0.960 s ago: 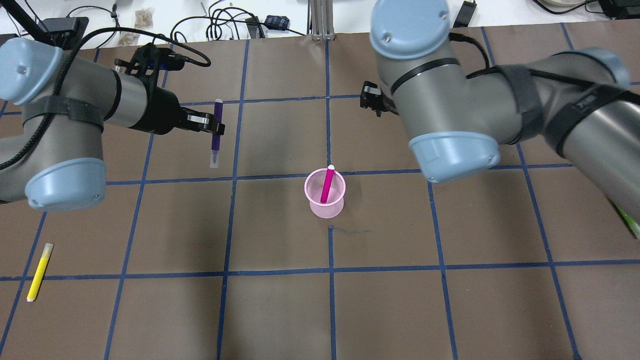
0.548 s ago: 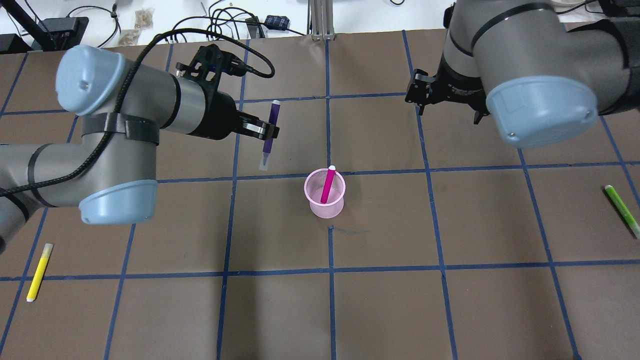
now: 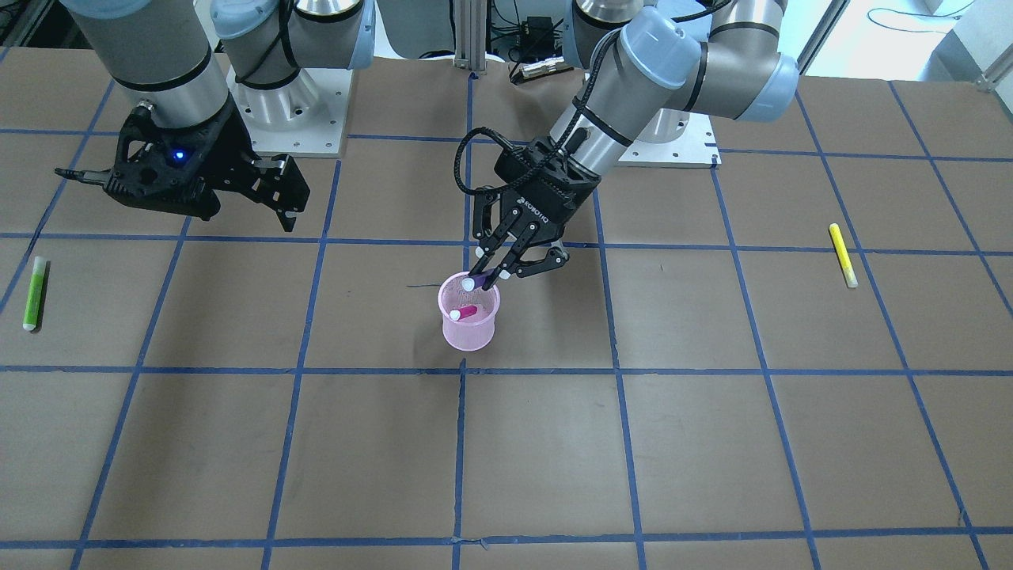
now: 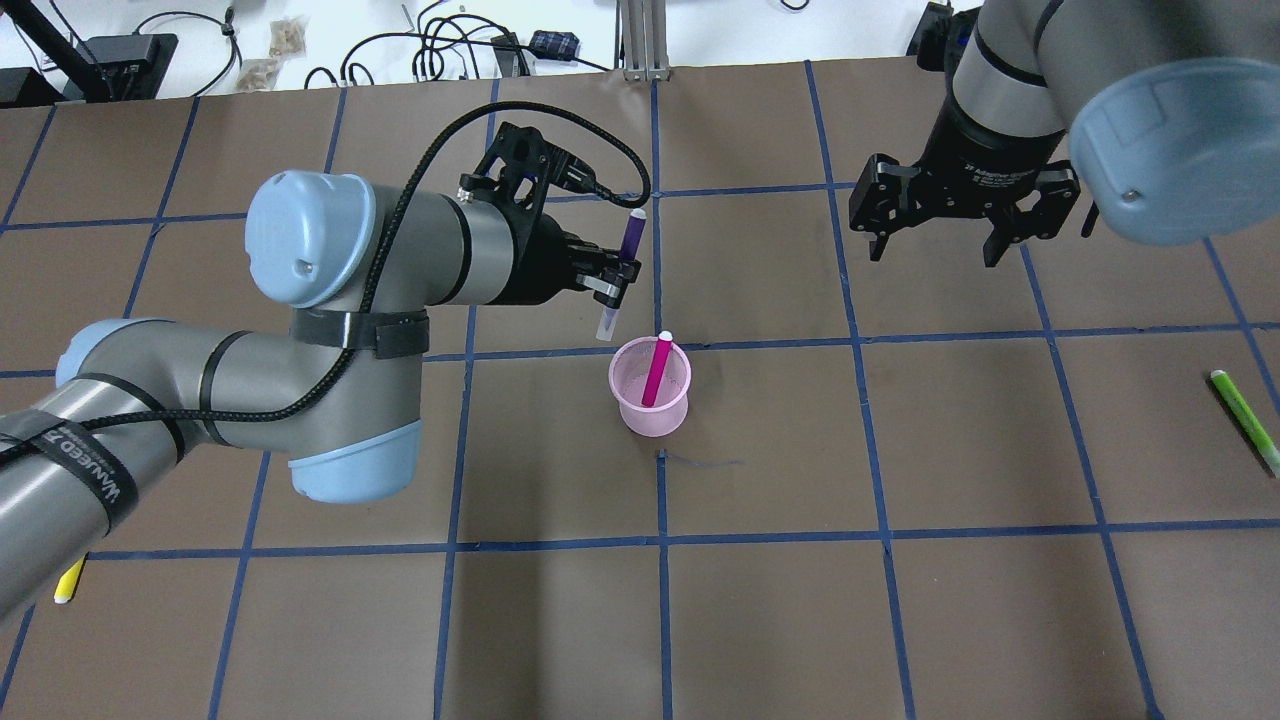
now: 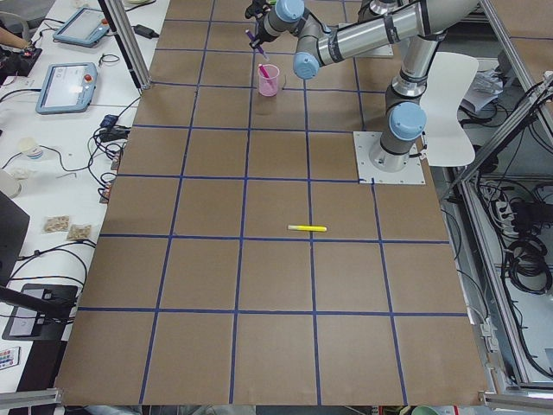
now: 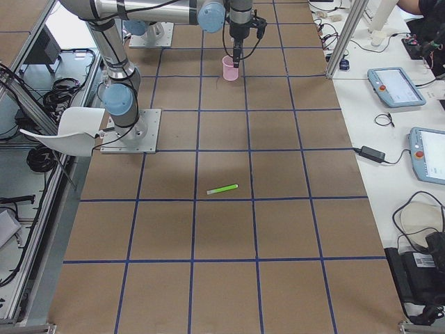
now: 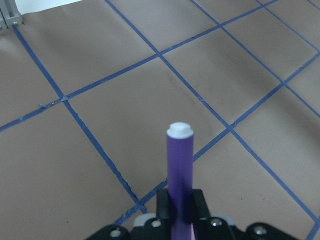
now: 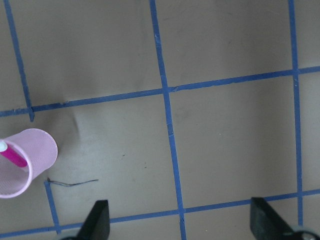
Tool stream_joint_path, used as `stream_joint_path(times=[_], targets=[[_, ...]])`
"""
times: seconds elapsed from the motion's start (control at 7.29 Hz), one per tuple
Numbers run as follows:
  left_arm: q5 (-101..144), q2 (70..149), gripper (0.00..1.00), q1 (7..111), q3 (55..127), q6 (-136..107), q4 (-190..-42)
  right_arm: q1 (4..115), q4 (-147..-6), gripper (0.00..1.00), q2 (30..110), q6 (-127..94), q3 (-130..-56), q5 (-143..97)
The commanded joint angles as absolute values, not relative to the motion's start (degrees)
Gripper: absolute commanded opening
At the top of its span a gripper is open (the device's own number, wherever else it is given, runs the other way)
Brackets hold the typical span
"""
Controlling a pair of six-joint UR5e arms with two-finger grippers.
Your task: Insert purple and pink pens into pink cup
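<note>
brown gridded table point(image 4: 900, 620); robotiq-marked left end effector point(image 3: 492, 277) grips purple pen point(image 4: 629, 240).

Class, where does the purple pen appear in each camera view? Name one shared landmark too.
Exterior front-facing: purple pen at centre, just above the pink cup.
Overhead exterior: top centre, up-left of the cup.
Exterior left: top edge, above the cup.
Exterior right: too small to tell.
Left wrist: bottom centre, standing up.
Right wrist: not in it.
Landmark: the pink cup, missing only from left wrist.
</note>
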State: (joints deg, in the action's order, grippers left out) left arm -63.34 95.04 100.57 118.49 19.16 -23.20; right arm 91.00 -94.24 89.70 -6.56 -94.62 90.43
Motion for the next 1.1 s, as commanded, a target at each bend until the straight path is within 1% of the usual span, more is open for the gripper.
stream_joint_path(times=[0.0, 0.14, 0.41, 0.96], targets=[[-64.51, 98.25, 0.00, 102.91, 120.58, 17.93, -15.66, 90.27, -93.96, 1.00, 89.82, -3.08, -95.10, 89.38], [-64.51, 99.74, 0.00, 102.92, 120.93, 17.15, -11.29, 90.35, -93.96, 1.00, 90.09, -2.99, -94.84, 90.08], [-64.42, 102.20, 0.00, 102.83, 124.35, 15.91, -1.81, 90.53, -94.74, 1.00, 90.35, -2.64, -94.66, 92.37], [-64.51, 107.22, 0.00, 102.92, 125.68, 15.65, 5.42, 90.70, -93.78, 1.00, 91.05, -2.38, -95.01, 91.06]])
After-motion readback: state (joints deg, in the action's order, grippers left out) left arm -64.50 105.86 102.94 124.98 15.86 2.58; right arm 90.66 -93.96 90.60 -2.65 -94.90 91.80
